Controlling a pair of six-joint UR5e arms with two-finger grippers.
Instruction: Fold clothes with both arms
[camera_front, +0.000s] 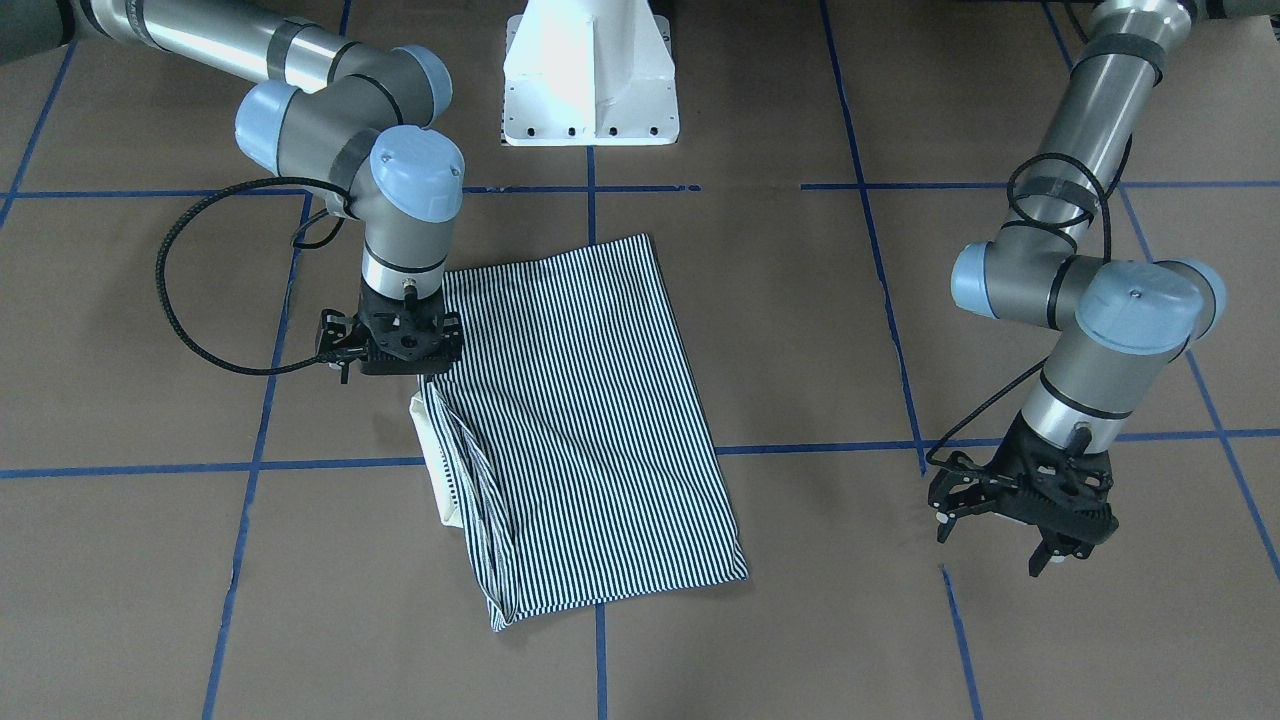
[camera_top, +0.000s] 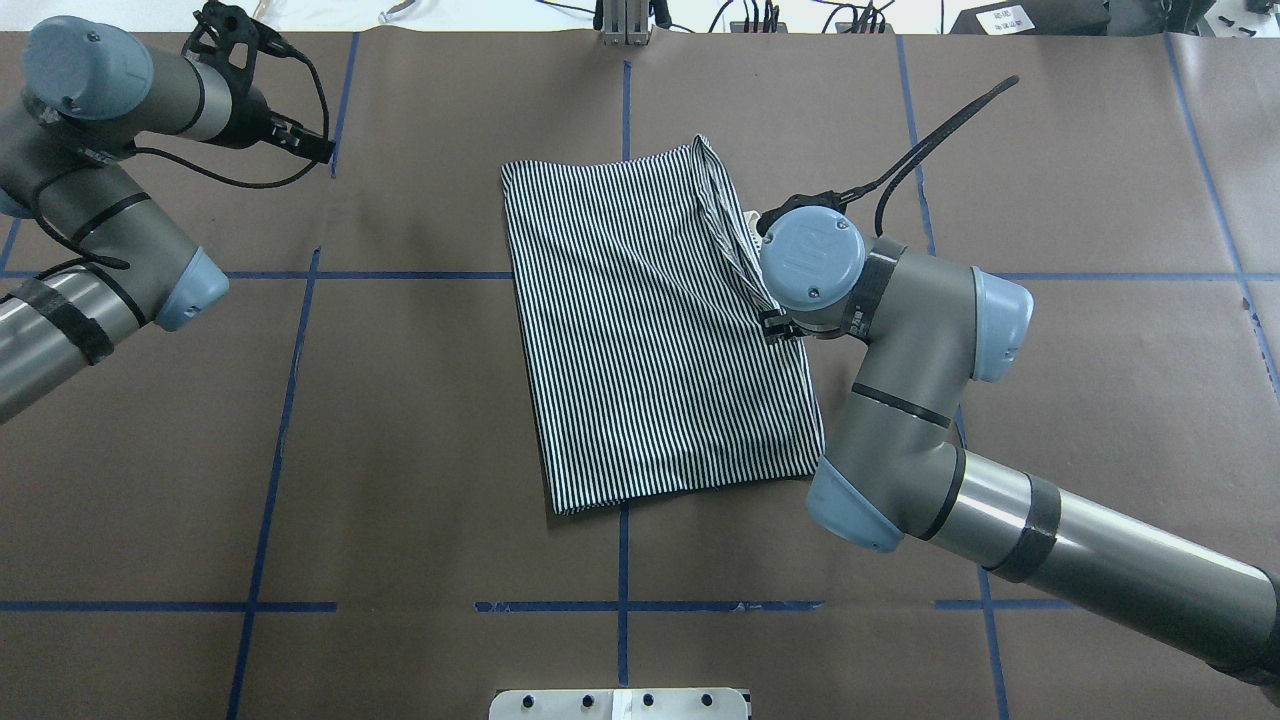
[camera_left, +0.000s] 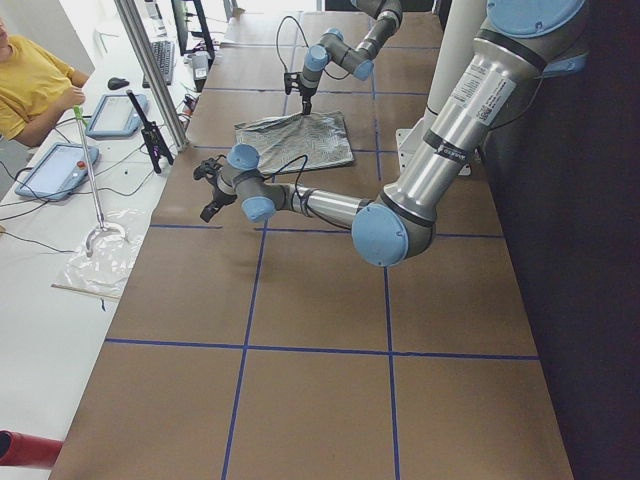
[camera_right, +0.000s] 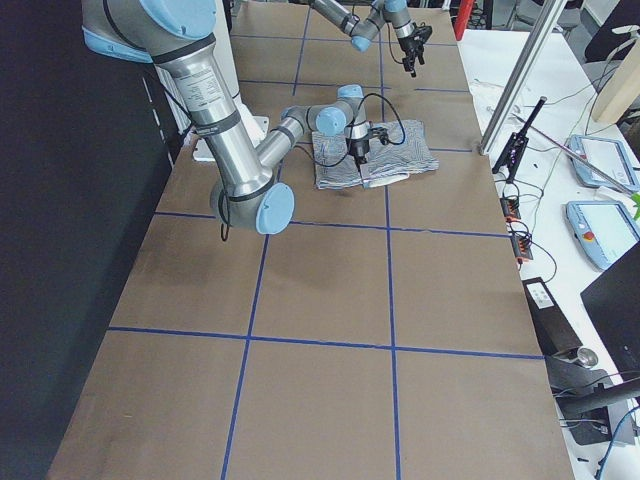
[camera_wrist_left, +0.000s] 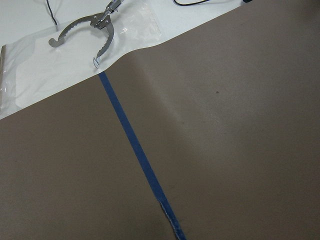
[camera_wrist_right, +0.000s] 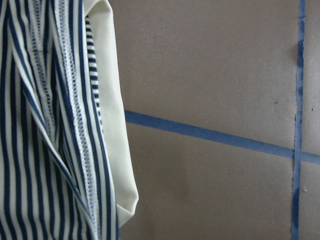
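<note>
Navy-striped shirt (camera_top: 650, 330), long axis near-to-far

We read just one mark: a raised "UR" on the light-blue joint cap (camera_top: 812, 255) of the right arm (camera_top: 1000, 505). The printed band on the left arm (camera_left: 468, 92) is too small to read.

Striped shirt (camera_front: 590, 420) flat on brown table (camera_front: 900, 620)

Robotics lab: brown-paper counter (camera_top: 400, 400) with blue tape grid (camera_top: 400, 275), white robot pedestal (camera_front: 590, 70), teach pendants (camera_left: 58, 168) alongside.
</note>
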